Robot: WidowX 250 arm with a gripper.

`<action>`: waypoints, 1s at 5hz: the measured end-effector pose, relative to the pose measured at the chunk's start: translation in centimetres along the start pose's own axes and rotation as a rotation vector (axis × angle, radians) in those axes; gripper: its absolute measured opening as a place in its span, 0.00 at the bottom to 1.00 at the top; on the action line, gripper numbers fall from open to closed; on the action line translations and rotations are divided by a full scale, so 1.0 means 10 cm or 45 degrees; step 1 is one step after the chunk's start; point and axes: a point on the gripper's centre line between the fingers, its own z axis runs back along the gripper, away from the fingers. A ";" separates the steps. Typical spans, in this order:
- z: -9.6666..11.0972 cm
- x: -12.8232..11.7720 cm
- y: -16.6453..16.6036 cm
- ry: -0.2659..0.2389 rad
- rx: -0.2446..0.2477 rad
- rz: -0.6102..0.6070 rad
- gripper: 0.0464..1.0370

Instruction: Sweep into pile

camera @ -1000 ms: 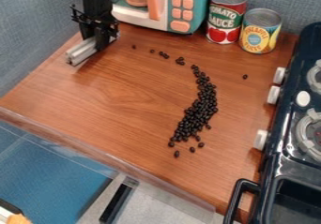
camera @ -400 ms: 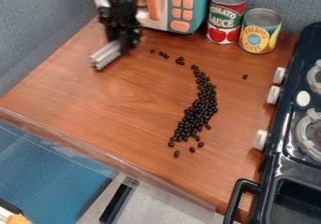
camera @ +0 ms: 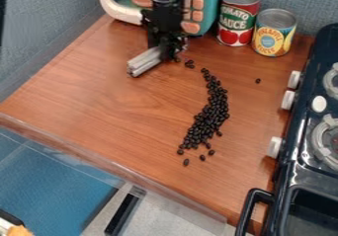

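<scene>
Black beans (camera: 211, 112) curve down the wooden tabletop (camera: 92, 92), with strays near the band's upper end. Beside those strays, we see the tool (camera: 165, 52) closed on a grey bar (camera: 144, 62); we should keep it low, nudging gently towards the thick middle.

Arm (camera: 166, 2): black all over, mostly matte, a few small grey glints. Upper section reads as a chunky upright block. Below it, wider bracketry, stepped and jagged in outline, parts jutting out both sides. Tool (camera: 167, 46) is black too, narrower than the bracketry, angular. Screws and markings too small to make out.
</scene>
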 end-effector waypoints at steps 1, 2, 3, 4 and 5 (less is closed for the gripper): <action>0.00 0.04 -0.06 -0.015 0.020 -0.037 0.34; 0.00 0.05 -0.26 -0.017 0.035 -0.104 0.34; 0.02 0.04 -0.46 -0.031 0.047 -0.170 0.34; 0.03 0.02 -0.61 -0.036 0.057 -0.217 0.34; 0.05 -0.02 -0.81 -0.036 0.052 -0.272 0.34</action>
